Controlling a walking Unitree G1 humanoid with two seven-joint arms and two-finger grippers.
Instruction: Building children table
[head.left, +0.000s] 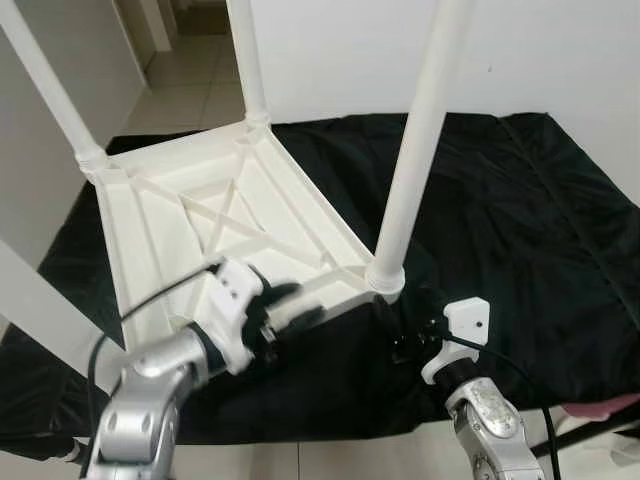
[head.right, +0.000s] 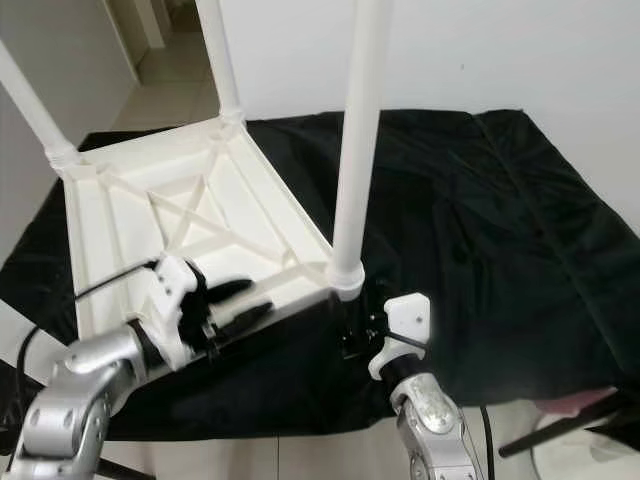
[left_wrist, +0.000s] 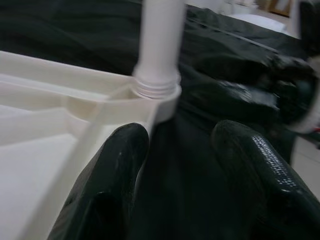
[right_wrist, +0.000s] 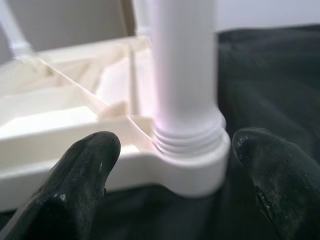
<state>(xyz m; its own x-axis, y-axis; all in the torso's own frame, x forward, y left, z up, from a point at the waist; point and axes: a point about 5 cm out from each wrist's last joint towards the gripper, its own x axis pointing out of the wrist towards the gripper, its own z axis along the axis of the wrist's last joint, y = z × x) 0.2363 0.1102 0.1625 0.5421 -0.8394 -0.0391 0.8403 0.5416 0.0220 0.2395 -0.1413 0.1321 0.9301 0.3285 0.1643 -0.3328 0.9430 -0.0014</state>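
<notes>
Black sheet (head.left: 520, 220) under upturned table (head.left: 200, 215) — white wall (head.left: 540, 50) behind.

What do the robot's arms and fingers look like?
Both arms are shiny silver metal tubes. Each ends in a white plastic block carrying two long, rounded black fingers: left gripper, right gripper. A thin black cable loops along each arm.
</notes>
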